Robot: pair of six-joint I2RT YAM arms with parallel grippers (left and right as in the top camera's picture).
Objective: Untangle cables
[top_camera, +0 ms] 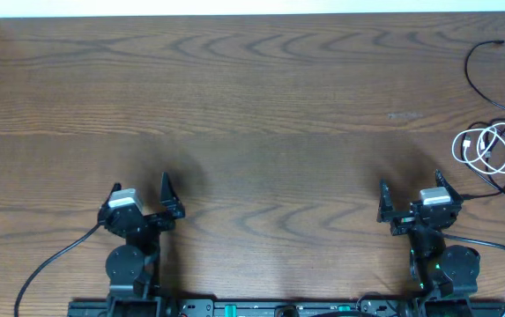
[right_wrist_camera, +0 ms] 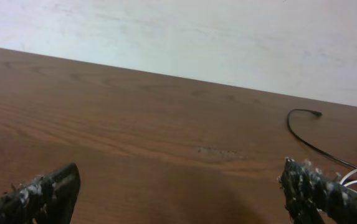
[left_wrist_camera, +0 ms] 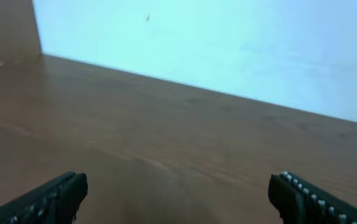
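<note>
Over on the table's (top_camera: 252, 88) right edge, a white cable (top_camera: 486, 146) coil tangles with black cables (top_camera: 466, 63); left tool (top_camera: 140, 185) and right tool (top_camera: 411, 183) hang released, empty, well apart.

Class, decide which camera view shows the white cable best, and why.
Overhead: the white cable lies fully visible, coiled at far right among black cable loops. The right wrist view shows only a sliver at its frame's right edge; the left wrist view shows none.
</note>
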